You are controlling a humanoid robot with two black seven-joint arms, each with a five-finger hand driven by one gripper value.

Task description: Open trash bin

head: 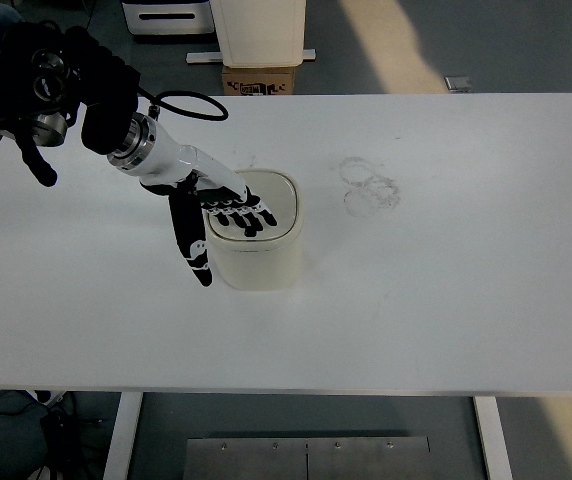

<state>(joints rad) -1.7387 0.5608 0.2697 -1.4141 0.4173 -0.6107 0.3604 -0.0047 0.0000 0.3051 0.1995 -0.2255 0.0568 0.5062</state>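
Fingers point(249, 214) of the left hand point(228, 208): four laid out flat and slightly spread across the lid point(271, 200), tips near its front edge, roughly where a push button would sit; the button itself is hidden under them. Thumb point(190, 243) points down outside the near-left wall, apart from the other digits. Nothing is pinched or enclosed; the hand rests open on top.

Object: small cream-white plastic trash bin with rounded corners point(258, 262), upright on the white table point(446, 300), left of centre and well back from the near edge. Lid looks closed and flush with the body.

Handling, judged: a light, stiff, smooth shell, probably empty. It would slide or tip under a sideways load, so the push should go straight down near the lid's front edge. No handle visible; a press-to-release lid seems likely, so contact belongs on the small dark pad near the front edge, not the centre. The thumb against the side wall could steady the body.

Further out: faint ring marks point(369, 186) on the table to the right, well apart from the bin. Right arm not visible.
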